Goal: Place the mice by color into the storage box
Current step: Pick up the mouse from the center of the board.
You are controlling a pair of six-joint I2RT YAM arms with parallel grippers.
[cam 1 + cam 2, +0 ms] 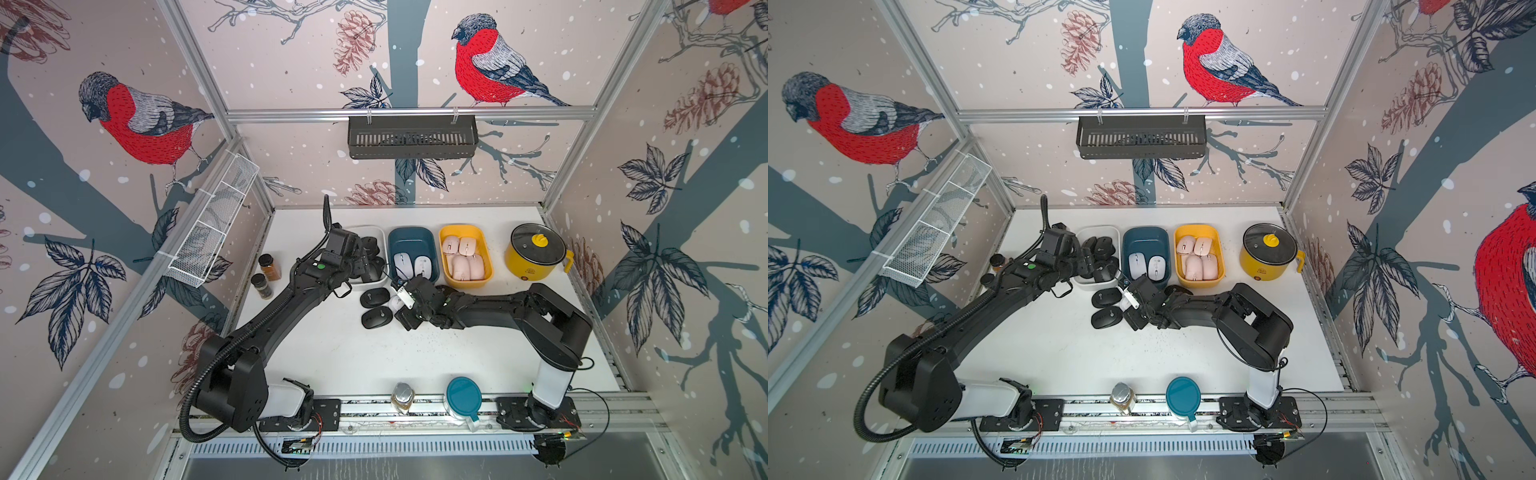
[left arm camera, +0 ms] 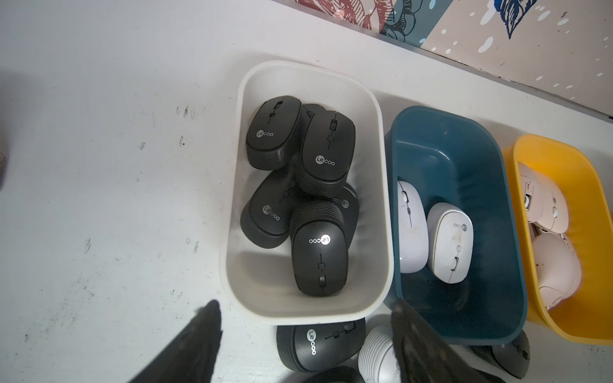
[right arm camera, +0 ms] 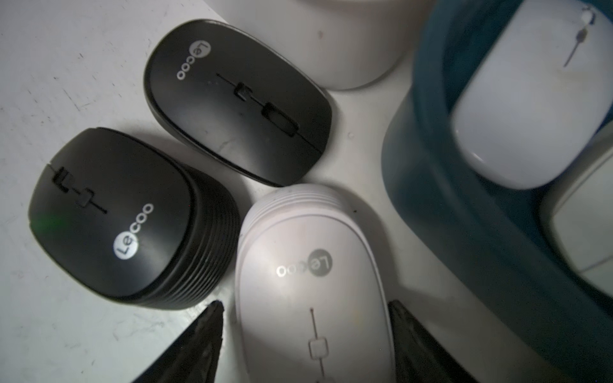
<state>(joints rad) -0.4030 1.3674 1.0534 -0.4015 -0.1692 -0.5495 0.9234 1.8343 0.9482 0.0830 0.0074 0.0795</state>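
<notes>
While you sorted whites | right gripper: jaws flanked white mouse on table beside blue box, grip unclear | left gripper gaped empty above white box | next, I judge: you needed firm clamp, lift, clear blue rim.

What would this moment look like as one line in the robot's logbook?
left gripper: open, empty, over white bin | right gripper: open around white mouse on table by blue bin
</notes>
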